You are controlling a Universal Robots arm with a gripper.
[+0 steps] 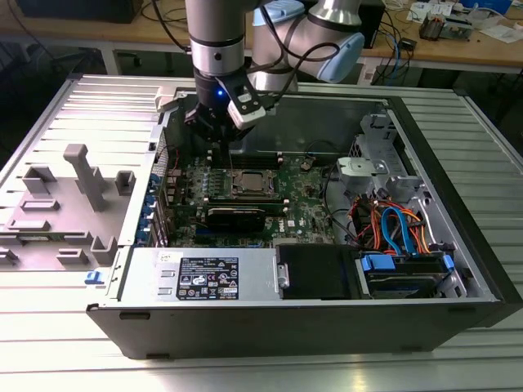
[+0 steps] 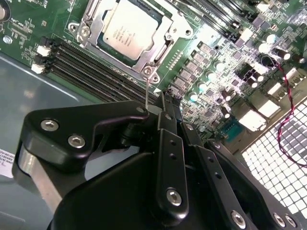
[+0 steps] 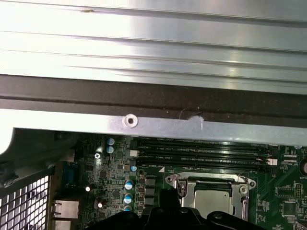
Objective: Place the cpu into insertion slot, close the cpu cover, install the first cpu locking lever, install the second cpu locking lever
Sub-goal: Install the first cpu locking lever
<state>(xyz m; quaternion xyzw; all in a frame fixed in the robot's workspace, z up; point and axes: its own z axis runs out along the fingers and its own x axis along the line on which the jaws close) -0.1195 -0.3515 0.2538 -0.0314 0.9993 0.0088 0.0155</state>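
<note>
Tool: black, upper middle of the exterior view, inside the open dark computer case, low over the green motherboard. Its fingers are drawn together, with nothing between them. The small square silver-topped cpu sits near the exterior view's centre. The thin silver metal cpu cover lies flat around it. A thin wire lever stands just beside the tool tip.

Bright, even overhead light fills the exterior view. Glare streaks the ribbed table, while the inside of the computer case sits in soft shadow. In the first wrist view that ribbed metal is washed nearly white. In the second wrist view the cpu gleams, the perforated panel is blown out, and nearby parts blur.
</note>
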